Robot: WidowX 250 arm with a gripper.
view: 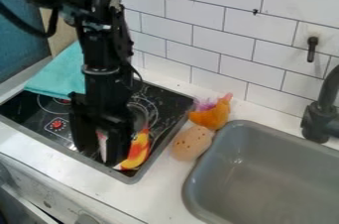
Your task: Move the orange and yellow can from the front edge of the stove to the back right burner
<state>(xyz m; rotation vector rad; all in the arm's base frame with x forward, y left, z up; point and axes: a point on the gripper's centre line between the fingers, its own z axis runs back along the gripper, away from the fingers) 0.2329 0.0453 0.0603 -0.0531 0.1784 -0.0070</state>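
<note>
The black gripper (100, 151) hangs low over the front part of the black stovetop (33, 106), its two fingers apart and pointing down. A red, yellow and white flame-patterned thing (138, 151) lies on the stovetop right beside the right finger, partly hidden behind it. White and red surface shows between the fingers; whether it belongs to the same thing, or is touched, I cannot tell. Behind the gripper is a grey rounded thing (140, 115), mostly covered by the arm.
A teal cloth (63, 72) lies over the stovetop's back left corner. Between stovetop and grey sink (198, 173) are a tan speckled oval thing (192, 142) and an orange toy with purple and pink parts (213, 115). A black faucet (321, 119) stands right; a tiled wall rises behind.
</note>
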